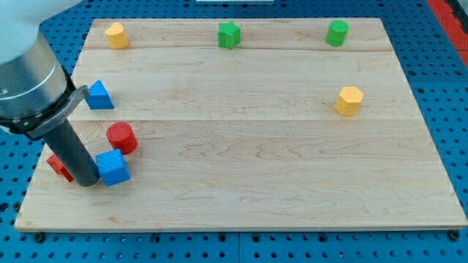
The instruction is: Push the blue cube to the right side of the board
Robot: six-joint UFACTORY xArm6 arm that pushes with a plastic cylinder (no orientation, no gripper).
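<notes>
The blue cube (113, 168) lies on the wooden board (248, 175) near the view's lower left. My tip (85, 181) stands at the cube's left side, touching it or nearly so. The dark rod rises from there toward the view's upper left into the grey arm body. A red cylinder (121, 137) sits just above the cube, close to it. A red block (58, 166) is partly hidden behind the rod on its left.
A blue triangular block (99, 96) lies at the left edge. A yellow block (115, 34), a green star-like block (229, 34) and a green cylinder (337, 33) line the top edge. A yellow hexagonal block (349, 100) sits at the right.
</notes>
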